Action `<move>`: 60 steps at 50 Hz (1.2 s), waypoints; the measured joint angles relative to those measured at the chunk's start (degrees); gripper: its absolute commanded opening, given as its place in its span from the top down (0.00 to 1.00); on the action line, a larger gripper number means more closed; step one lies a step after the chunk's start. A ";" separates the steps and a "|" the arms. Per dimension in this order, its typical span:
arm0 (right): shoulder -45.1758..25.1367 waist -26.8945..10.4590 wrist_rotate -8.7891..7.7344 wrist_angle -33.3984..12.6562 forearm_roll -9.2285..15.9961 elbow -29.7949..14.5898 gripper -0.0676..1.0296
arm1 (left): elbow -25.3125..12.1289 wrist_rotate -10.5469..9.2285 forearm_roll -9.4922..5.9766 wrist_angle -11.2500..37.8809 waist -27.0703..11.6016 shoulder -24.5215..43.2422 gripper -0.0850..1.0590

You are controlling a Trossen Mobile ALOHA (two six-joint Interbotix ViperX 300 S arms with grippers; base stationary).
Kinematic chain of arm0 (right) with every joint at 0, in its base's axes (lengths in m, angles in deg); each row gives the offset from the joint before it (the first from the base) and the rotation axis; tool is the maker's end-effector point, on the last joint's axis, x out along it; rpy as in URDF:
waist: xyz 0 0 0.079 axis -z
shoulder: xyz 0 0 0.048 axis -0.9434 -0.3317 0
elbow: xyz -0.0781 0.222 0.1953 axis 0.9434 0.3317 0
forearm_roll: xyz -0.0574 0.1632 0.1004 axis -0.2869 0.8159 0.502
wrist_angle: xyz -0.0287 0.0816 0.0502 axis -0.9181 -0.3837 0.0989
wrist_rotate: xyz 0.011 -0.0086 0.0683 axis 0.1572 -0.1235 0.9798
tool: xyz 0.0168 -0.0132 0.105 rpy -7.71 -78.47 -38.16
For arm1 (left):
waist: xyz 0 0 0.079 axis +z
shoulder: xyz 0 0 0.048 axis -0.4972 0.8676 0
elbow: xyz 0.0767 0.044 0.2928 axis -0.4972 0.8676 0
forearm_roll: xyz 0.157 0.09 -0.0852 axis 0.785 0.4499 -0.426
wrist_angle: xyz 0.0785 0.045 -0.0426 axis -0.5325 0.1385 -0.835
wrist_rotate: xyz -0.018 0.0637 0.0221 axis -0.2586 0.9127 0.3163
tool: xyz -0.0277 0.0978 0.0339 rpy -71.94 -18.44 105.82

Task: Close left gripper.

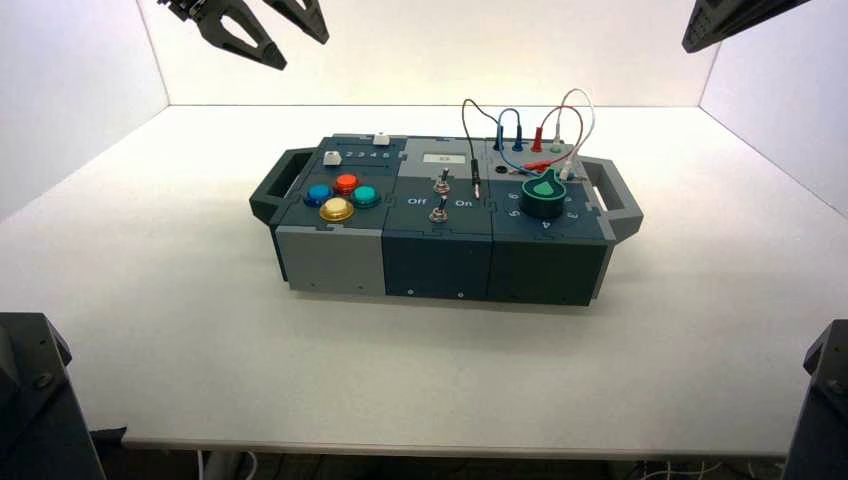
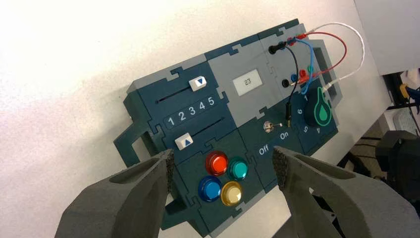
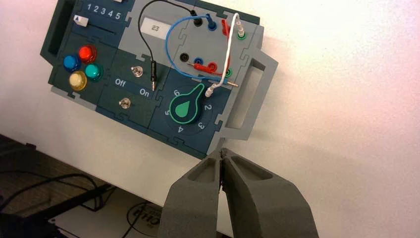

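Observation:
My left gripper (image 1: 300, 45) hangs high at the left, well above the box (image 1: 440, 250). Its two pointed cut-out fingers stand wide apart with nothing between them. In the left wrist view the left gripper (image 2: 225, 166) frames the four round buttons (image 2: 224, 178) from far above, touching nothing. My right gripper (image 3: 221, 154) has its fingers pressed together and is empty; it is parked high at the front right (image 1: 735, 20), away from the box.
The box stands mid-table with handles at both ends. It carries two white sliders (image 2: 199, 82), a small display reading 23 (image 2: 247, 82), two toggle switches (image 1: 440, 183), a green knob (image 1: 545, 193) and looped wires (image 1: 530, 130). White walls enclose the table.

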 measured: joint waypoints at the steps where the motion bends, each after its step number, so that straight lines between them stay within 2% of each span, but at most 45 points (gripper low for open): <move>1: 0.00 0.00 0.00 0.00 -0.09 0.00 0.96 | 0.00 0.00 0.00 0.00 0.00 0.09 0.03; 42: -0.09 0.09 0.00 -0.26 -0.09 0.00 0.96 | 0.00 0.00 0.09 -0.09 0.00 0.09 0.05; 46: 0.00 0.09 0.00 -0.26 0.00 0.00 0.96 | 0.00 0.00 0.09 -0.18 0.00 0.00 0.15; 49: -0.09 0.00 0.00 -0.26 -0.09 0.00 0.96 | 0.00 0.00 0.09 -0.35 0.00 0.00 0.34; 50: -0.09 0.09 0.00 -0.26 0.00 0.00 0.96 | 0.00 -0.09 0.00 -0.44 0.00 0.00 0.37; 53: -0.09 0.00 0.00 -0.26 0.00 0.00 0.96 | 0.00 0.00 0.09 -0.35 0.09 0.00 0.59; 56: -0.09 0.00 0.00 -0.26 0.00 0.00 0.96 | 0.09 -0.09 0.09 0.00 0.09 0.00 0.68; 60: -0.09 0.00 0.00 -0.26 0.00 0.00 0.96 | 0.00 -0.35 0.09 1.14 0.00 0.00 0.73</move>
